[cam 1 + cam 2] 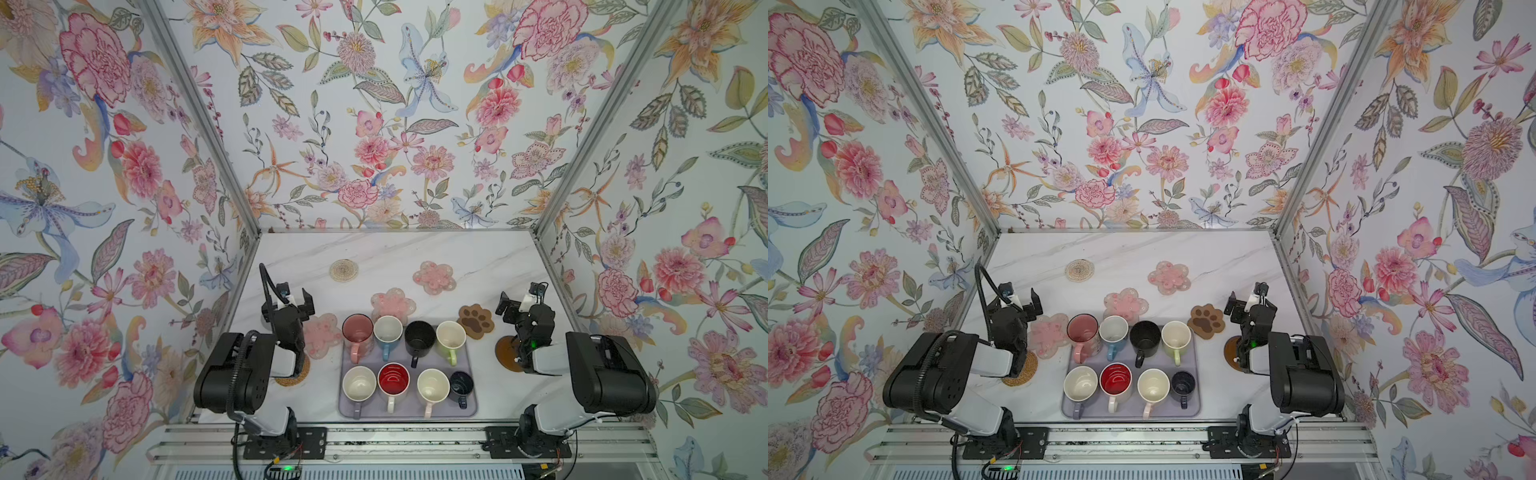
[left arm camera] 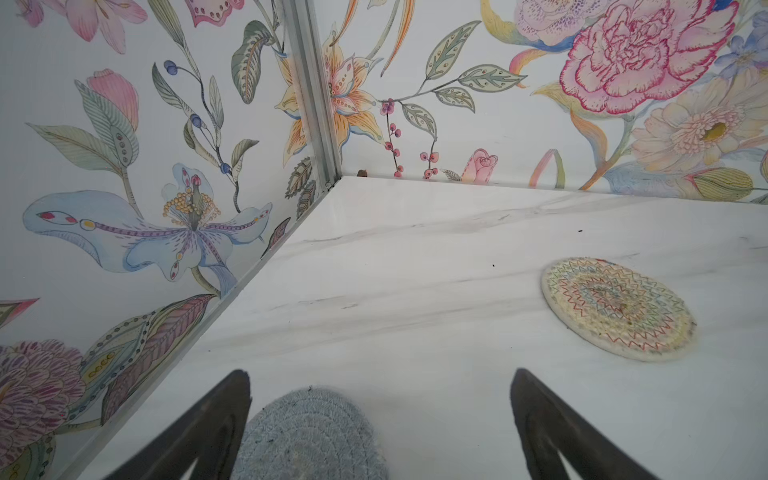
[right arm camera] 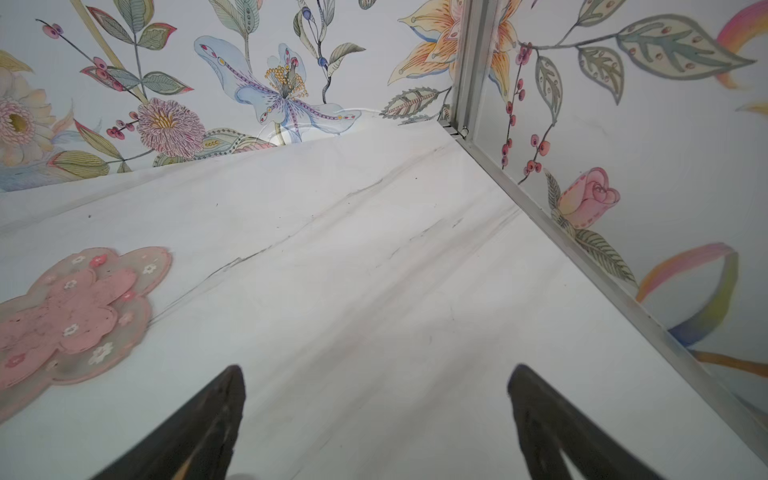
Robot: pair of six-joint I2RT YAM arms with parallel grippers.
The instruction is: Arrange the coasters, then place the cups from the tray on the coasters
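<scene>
Coasters [image 1: 434,277] lie scattered on the marble table [image 1: 478,257] around the lavender tray [image 1: 374,411]. It sits at the near edge, centre, with all eight cups [image 1: 419,337] standing on it in two rows. Left gripper [image 2: 380,374] hovers with jaws spread wide over a grey knitted coaster [image 2: 309,432] at left. At right, the right gripper [image 3: 376,370] is equally wide and empty above bare table.

No text, label, brand, number or sign can be read in any view. The cups [image 1: 393,381], the tray [image 1: 409,409] and the coasters [image 1: 476,321] show only plain colour or pattern. Any marking on the robot arms [image 1: 232,374] is too small to make out.
</scene>
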